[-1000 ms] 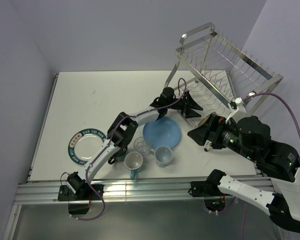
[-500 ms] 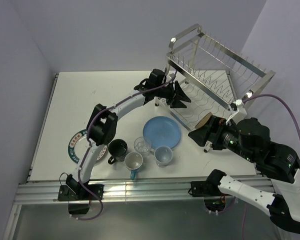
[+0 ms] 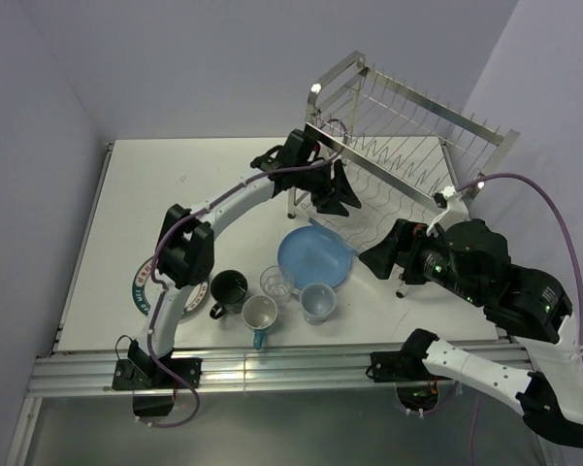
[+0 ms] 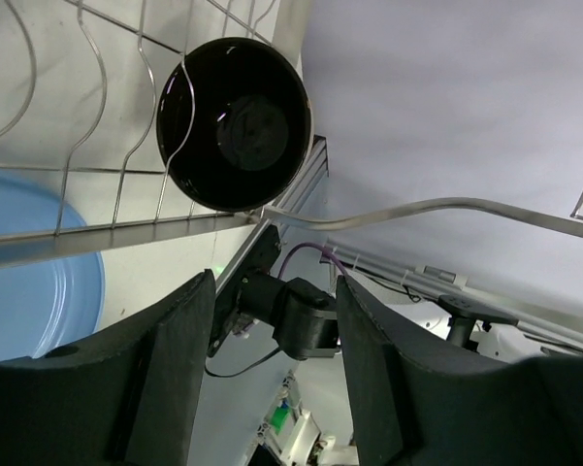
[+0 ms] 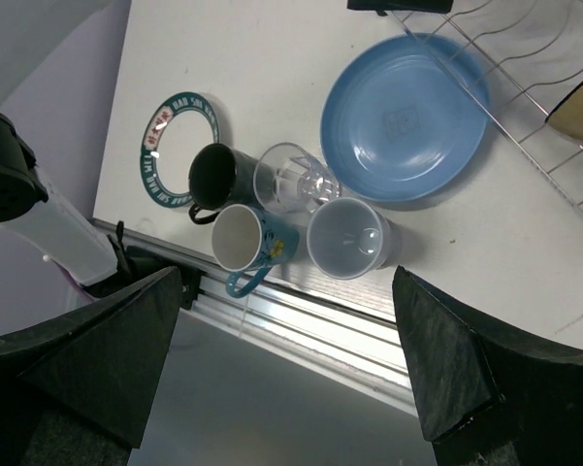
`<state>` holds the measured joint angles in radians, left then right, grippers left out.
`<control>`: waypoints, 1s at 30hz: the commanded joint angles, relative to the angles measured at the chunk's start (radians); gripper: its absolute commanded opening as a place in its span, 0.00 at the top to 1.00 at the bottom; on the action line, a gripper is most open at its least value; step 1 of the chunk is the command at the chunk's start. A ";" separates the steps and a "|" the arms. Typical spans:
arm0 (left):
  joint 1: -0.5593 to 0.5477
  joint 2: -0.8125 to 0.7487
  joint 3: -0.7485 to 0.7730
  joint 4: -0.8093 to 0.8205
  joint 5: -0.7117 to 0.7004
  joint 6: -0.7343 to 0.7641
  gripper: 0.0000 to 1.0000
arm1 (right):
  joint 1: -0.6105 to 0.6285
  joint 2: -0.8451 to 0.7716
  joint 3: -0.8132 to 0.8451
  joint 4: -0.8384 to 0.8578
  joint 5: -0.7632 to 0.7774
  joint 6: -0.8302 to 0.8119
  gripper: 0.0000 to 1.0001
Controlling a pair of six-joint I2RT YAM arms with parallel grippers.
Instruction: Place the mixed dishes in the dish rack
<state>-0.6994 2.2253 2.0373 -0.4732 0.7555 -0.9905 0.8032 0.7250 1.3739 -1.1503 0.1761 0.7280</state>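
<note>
Currently the black bowl (image 4: 235,124) rests among the dish rack (image 4: 97,236) prongs, which apparently prop it. The left tool (image 4: 276,291), spread and empty, faces it. The right tool (image 5: 286,291), spread wide, hovers over 6 dishes (image 5: 404,116) on the desk (image 3: 194,175).

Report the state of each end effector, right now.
Left end effector: open, holding nothing.
Right end effector: open, holding nothing.

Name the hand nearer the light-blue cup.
Right. The right hand hovers just beyond and right of the light-blue cup; the left hand is farther back, at the left end of the rack.
</note>
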 commanded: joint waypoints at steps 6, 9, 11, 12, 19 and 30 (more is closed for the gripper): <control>-0.046 -0.009 -0.001 0.062 0.111 0.059 0.47 | 0.008 -0.001 0.025 0.040 0.048 -0.042 0.03; -0.066 -0.033 -0.045 0.084 0.136 0.110 0.45 | 0.008 -0.002 0.016 0.041 0.043 -0.042 0.02; -0.077 -0.047 -0.067 0.073 0.125 0.147 0.44 | 0.007 -0.004 0.014 0.043 0.042 -0.044 0.02; -0.080 -0.071 -0.087 0.088 0.128 0.144 0.43 | 0.008 -0.004 0.013 0.043 0.040 -0.044 0.02; -0.078 -0.165 -0.253 0.074 0.117 0.187 0.43 | 0.007 -0.022 0.008 0.040 0.051 -0.047 0.02; 0.000 -0.499 -0.612 0.064 -0.017 0.254 0.77 | 0.007 -0.021 0.014 0.029 0.074 -0.052 0.02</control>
<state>-0.7444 1.8385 1.4780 -0.4374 0.8074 -0.7635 0.8036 0.6975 1.3743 -1.1454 0.2184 0.6884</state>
